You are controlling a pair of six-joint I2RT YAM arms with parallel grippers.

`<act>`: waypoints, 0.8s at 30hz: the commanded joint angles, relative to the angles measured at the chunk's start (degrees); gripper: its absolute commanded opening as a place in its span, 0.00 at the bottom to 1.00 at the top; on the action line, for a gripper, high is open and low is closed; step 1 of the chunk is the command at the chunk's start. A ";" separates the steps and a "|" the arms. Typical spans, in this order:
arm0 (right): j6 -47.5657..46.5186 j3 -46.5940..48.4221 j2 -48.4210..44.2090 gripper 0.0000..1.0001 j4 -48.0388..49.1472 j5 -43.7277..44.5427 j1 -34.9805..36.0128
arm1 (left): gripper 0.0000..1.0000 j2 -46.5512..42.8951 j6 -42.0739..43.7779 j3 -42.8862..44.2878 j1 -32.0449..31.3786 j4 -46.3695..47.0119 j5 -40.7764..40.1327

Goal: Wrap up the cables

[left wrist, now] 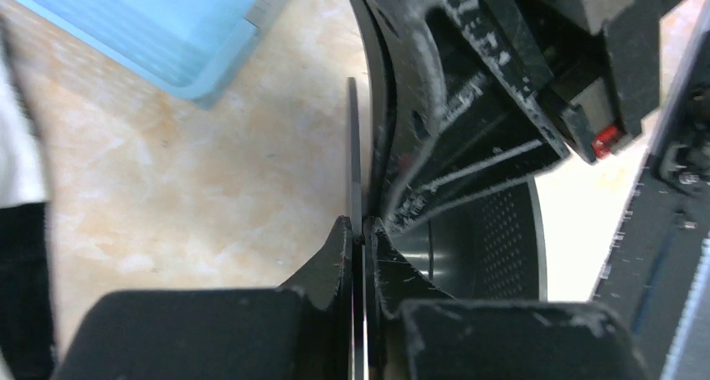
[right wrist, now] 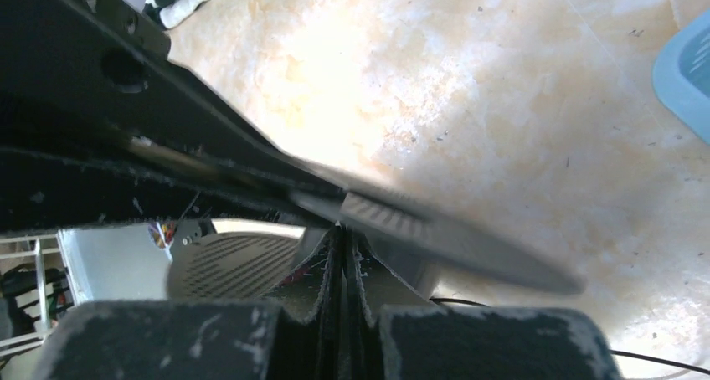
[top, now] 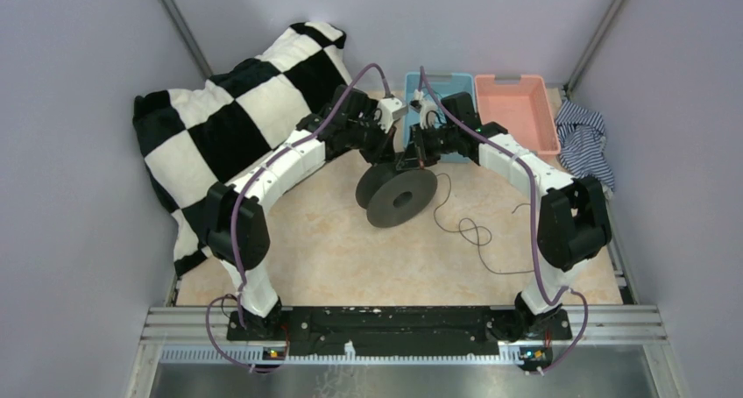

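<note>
From here I see the left gripper [left wrist: 362,229] pinched narrow on the thin rim of the dark spool [top: 401,196], which stands tilted on its edge at the middle of the table [top: 333,240], just in front of the blue bin [top: 451,82]. The right gripper [right wrist: 339,238] sits at the spool's far side with its fingers pressed together, and I cannot tell whether anything is caught between them. The thin black cable [top: 473,233] lies loose in curls on the table right of the spool, between it and my right arm.
</note>
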 commanded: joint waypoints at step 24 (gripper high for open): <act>8.33 -9.80 -21.45 0.99 -1.32 24.42 -12.84 | 0.00 -7.80 -0.87 2.07 0.06 2.28 -4.71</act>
